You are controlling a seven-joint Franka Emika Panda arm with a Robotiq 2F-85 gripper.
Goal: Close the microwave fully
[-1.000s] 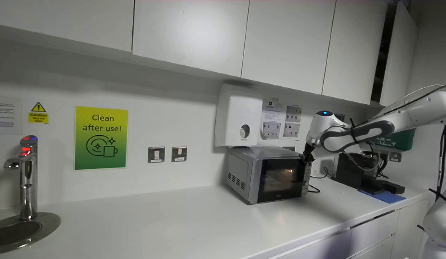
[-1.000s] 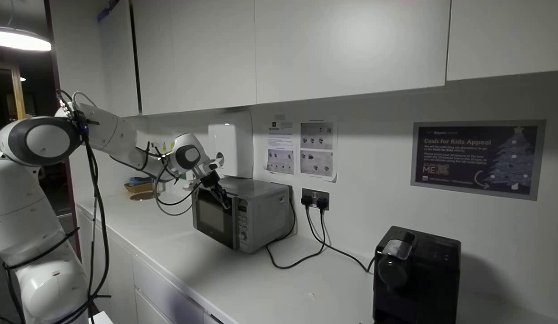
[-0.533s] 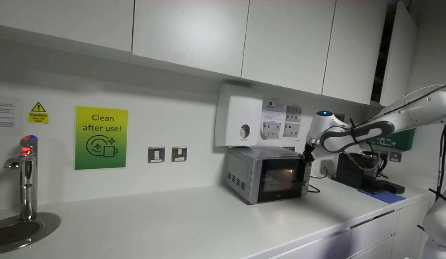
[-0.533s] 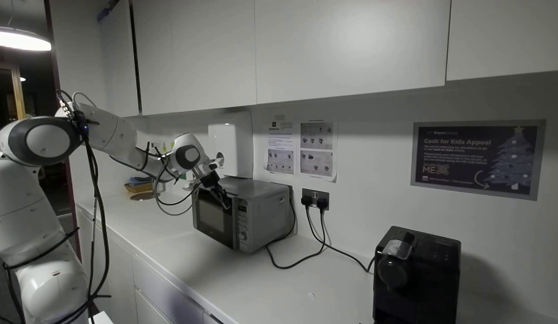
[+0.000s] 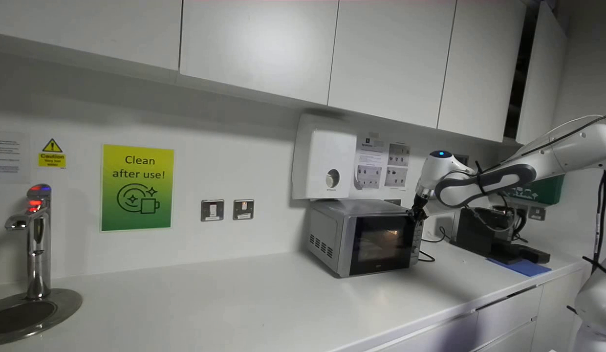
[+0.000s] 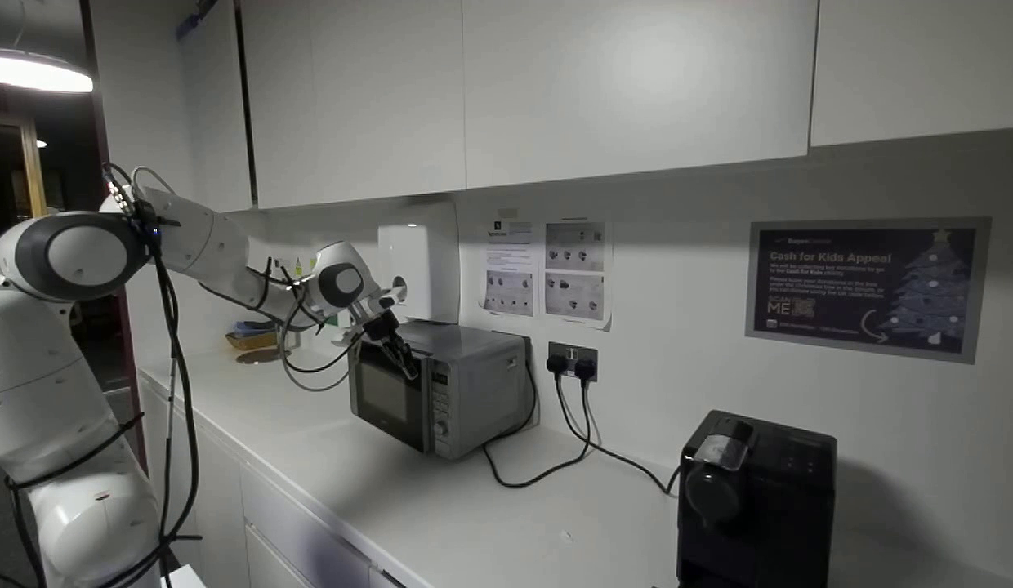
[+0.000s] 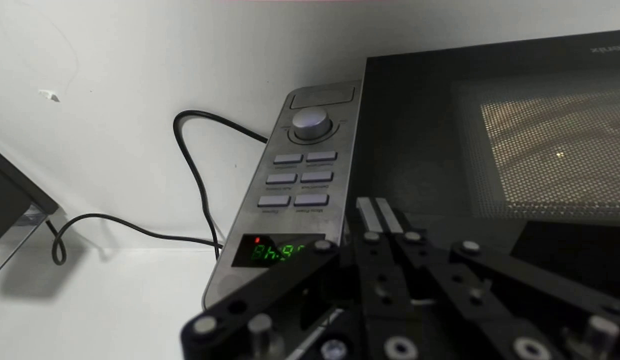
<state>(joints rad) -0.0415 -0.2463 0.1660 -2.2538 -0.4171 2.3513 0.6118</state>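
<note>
The silver-grey microwave stands on the counter, also seen in an exterior view. Its black glass door lies at or very near the front frame; I cannot tell whether it is fully flush. Warm light shows behind the door window. In the wrist view the control panel sits beside the door's edge. My gripper is shut with nothing between the fingers. Its tips are at the door's handle-side edge, near the top, beside the panel. Contact looks likely but is not clear. It shows in both exterior views.
A white dispenser hangs on the wall above the microwave. Wall cabinets overhang the counter. Black cables run from the sockets beside the microwave. A black coffee machine stands further along.
</note>
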